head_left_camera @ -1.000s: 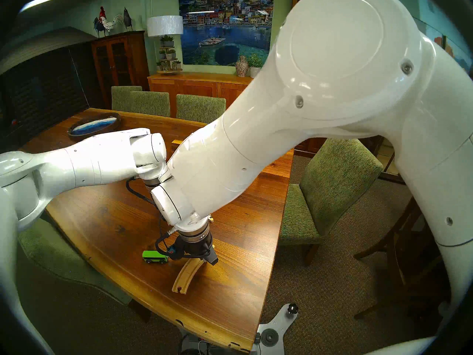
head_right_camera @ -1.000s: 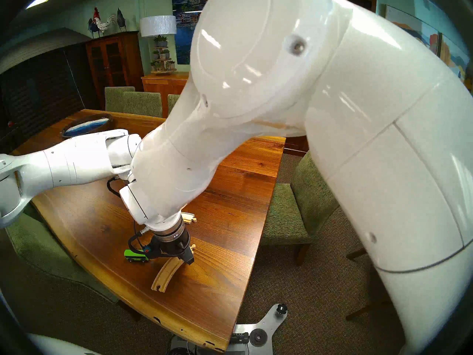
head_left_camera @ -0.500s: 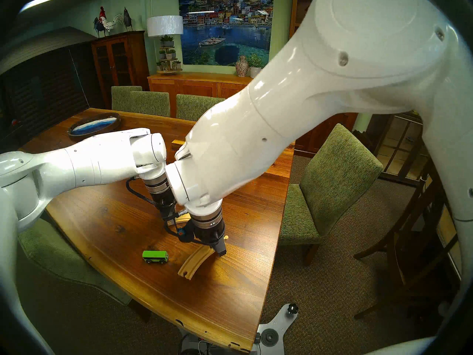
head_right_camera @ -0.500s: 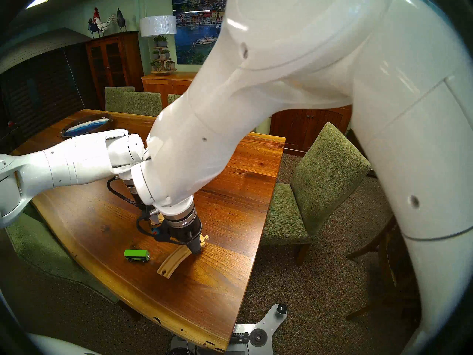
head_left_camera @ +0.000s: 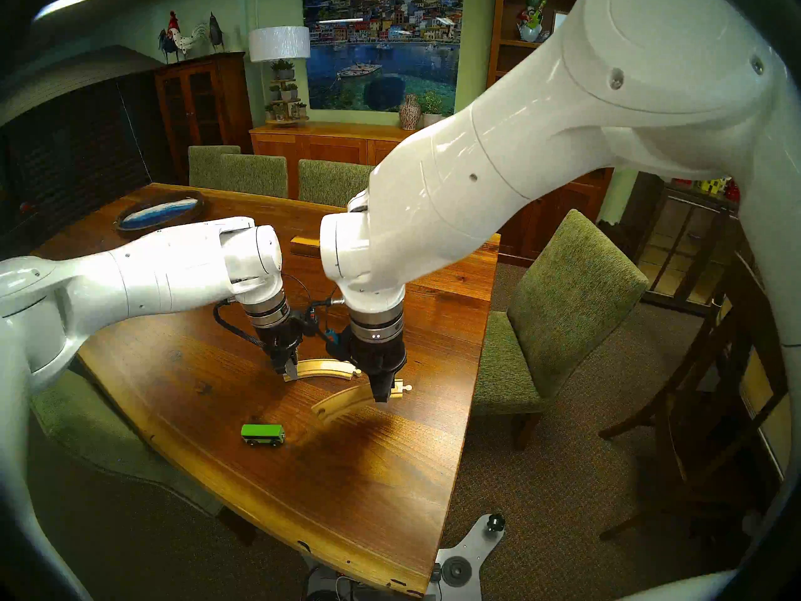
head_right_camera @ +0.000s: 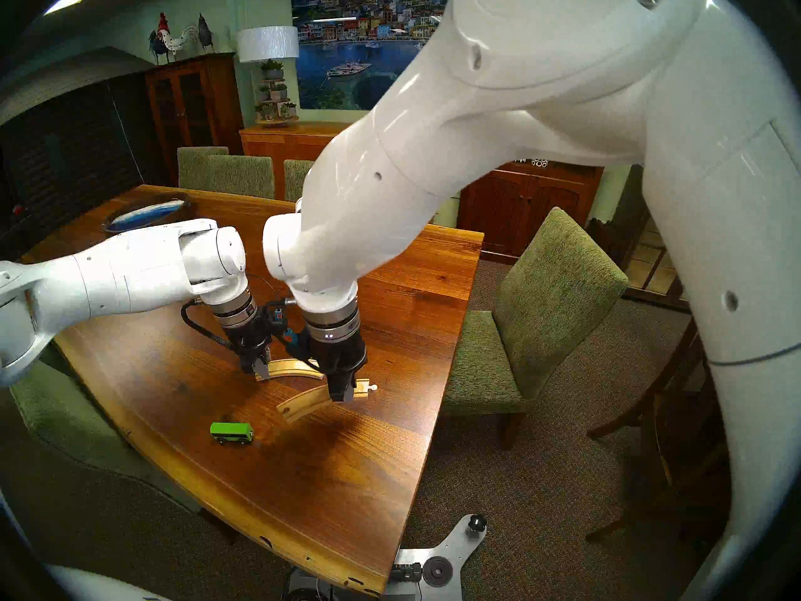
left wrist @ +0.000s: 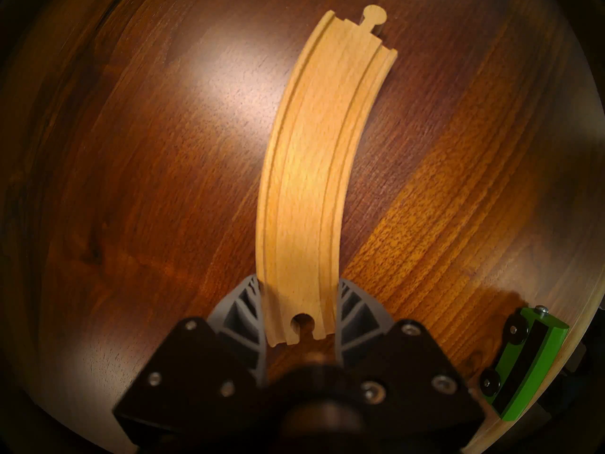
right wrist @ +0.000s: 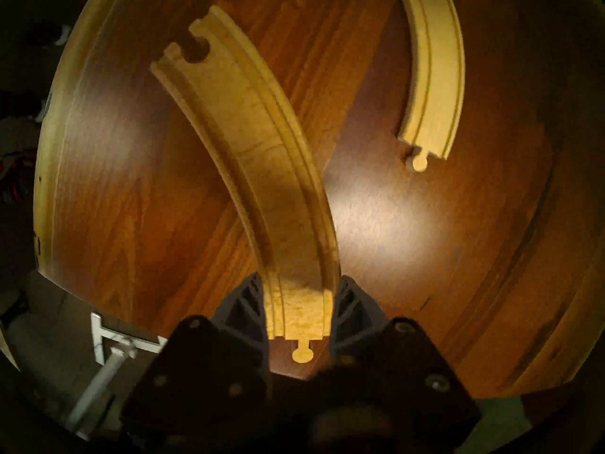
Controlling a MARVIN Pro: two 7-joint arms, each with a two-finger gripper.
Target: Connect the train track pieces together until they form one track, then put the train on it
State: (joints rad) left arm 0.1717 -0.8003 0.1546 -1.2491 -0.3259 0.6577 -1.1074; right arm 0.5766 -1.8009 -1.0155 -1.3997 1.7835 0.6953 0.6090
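Head view, left eye: the two curved pieces are not joined. The left tool (head_left_camera: 289, 372) clamps the socket end of the far piece (head_left_camera: 323, 367), which lies on the bench (head_left_camera: 182, 370). The right tool (head_left_camera: 380, 394) grips the near piece (head_left_camera: 342, 403) by its peg end, lifted, just this side of the far piece. The train (head_left_camera: 262, 434) waits further toward the near edge.

Left wrist: far piece (left wrist: 307, 168) gripped at its socket.

Right wrist: near piece (right wrist: 262, 168) gripped at its peg; its socket is apart from the far piece's peg (right wrist: 419, 163).

Joining and the train are both left.
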